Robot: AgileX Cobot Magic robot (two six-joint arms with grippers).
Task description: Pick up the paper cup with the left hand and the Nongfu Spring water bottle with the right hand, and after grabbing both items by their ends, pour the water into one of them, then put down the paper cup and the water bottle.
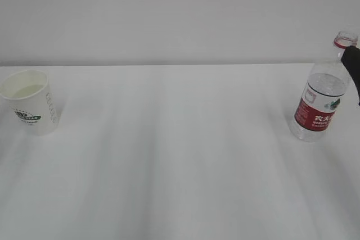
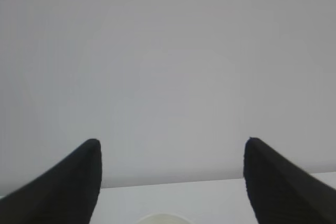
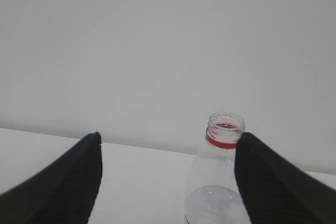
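The white paper cup point(image 1: 32, 104) with its dark green logo stands on the table at the far left, with pale liquid showing inside. In the left wrist view only its rim point(image 2: 164, 219) peeks in at the bottom edge, below my left gripper point(image 2: 173, 141), which is open and empty. The uncapped Nongfu Spring water bottle point(image 1: 322, 96) with its red label stands at the far right, partly filled with clear water point(image 3: 218, 198). My right gripper point(image 3: 168, 135) is open short of the bottle's neck point(image 3: 224, 132), which is close to the right-hand finger point(image 3: 273, 182). One black finger point(image 1: 352, 63) shows beside the bottle top.
The white table point(image 1: 180, 155) runs between cup and bottle with nothing on it. A plain pale wall point(image 1: 180, 15) rises behind the table's far edge.
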